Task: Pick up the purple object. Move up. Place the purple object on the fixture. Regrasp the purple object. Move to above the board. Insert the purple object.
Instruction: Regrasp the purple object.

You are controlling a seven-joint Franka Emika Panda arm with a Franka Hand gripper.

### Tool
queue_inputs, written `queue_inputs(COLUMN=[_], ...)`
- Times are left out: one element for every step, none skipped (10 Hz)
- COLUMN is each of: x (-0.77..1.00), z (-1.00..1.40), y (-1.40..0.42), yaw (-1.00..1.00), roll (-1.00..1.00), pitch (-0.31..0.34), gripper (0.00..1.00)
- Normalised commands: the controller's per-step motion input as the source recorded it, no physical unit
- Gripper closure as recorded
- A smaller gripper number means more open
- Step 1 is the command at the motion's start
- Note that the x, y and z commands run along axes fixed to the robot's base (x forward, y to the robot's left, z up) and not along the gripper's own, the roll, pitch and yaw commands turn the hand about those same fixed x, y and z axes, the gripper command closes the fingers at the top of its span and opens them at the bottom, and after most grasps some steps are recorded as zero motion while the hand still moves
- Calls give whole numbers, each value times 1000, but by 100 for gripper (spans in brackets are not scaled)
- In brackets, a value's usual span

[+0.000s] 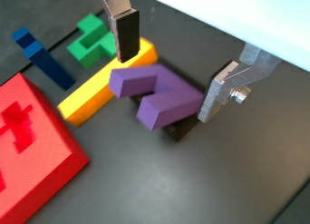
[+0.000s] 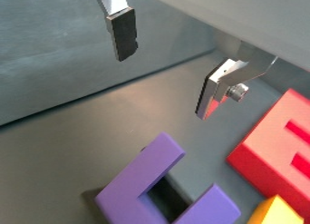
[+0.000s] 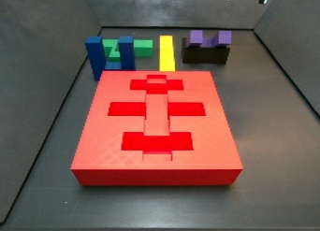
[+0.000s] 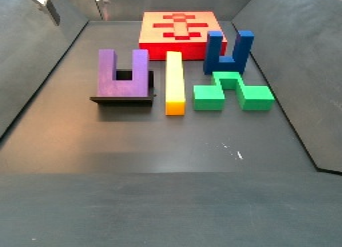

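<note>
The purple object (image 3: 208,38) rests on the black fixture (image 3: 207,56) at the back right of the floor, prongs pointing up. Another side view shows the purple object (image 4: 124,75) on the fixture (image 4: 123,100) beside the yellow bar. My gripper (image 1: 171,66) hangs open well above it, with nothing between the fingers. In a wrist view the purple object (image 1: 158,92) lies below the jaws, closer to one finger (image 1: 218,96). In the other wrist view the gripper (image 2: 169,63) is open over bare floor, apart from the purple object (image 2: 158,187), the red board and the yellow bar. The red board (image 3: 156,122) fills the middle.
A yellow bar (image 3: 167,52), a green block (image 3: 119,50) and a blue upright block (image 3: 96,57) stand in a row behind the board, left of the fixture. Grey walls enclose the floor on all sides.
</note>
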Motion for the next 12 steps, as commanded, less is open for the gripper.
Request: queue_inputs(x=[286,231,154,0,0,0,0,-60,-137,-160,-183,-146], z=[49,0,-57,-97,-103,-109,-126,-140,-203,-217,-303,-340], y=[0,-31,-137,-129,-163,-226,-220,-160,-97,-100,-51,-11], yaw=[77,69,83,34,0,-14,-194,-263,-229,-211,-200,-183], roll=[1000,1000,1000,1000,1000,1000,1000,1000,1000,1000,960,871], pitch=[446,360,223,54,3,0,0,0,0,0,0,0], gripper=[0,0,0,0,0,0,0,0,0,0,0,0])
